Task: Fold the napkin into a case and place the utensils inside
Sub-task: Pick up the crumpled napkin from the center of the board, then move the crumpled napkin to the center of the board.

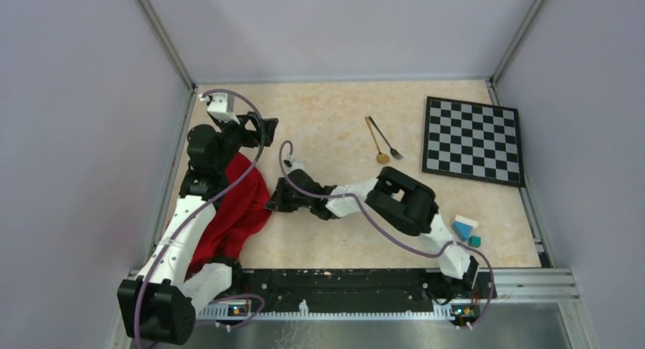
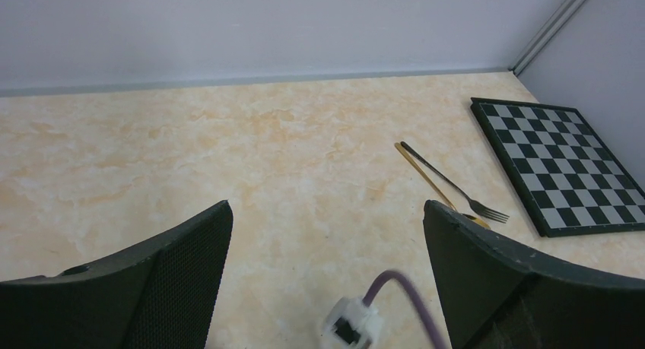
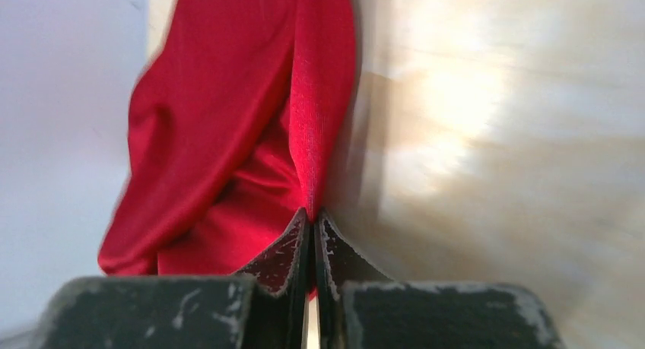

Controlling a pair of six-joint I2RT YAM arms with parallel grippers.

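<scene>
The deep-red napkin [image 1: 232, 208] lies bunched at the left of the table, partly under my left arm; it fills part of the right wrist view [image 3: 228, 128]. My right gripper [image 1: 271, 199] is shut on the napkin's right edge fold [image 3: 312, 212]. My left gripper [image 1: 262, 127] is open and empty above the table behind the napkin, its fingers [image 2: 175, 273] wide apart. The gold spoon [image 1: 376, 142] and dark fork [image 1: 386, 141] lie side by side, close together at the handle ends, at the back centre. They also show in the left wrist view, spoon [image 2: 426, 174] and fork [image 2: 456, 185].
A black-and-white checkered board [image 1: 473, 139] lies at the back right, also in the left wrist view [image 2: 563, 163]. Small teal and blue blocks [image 1: 465, 230] sit at the right near the front rail. Walls enclose the table on three sides.
</scene>
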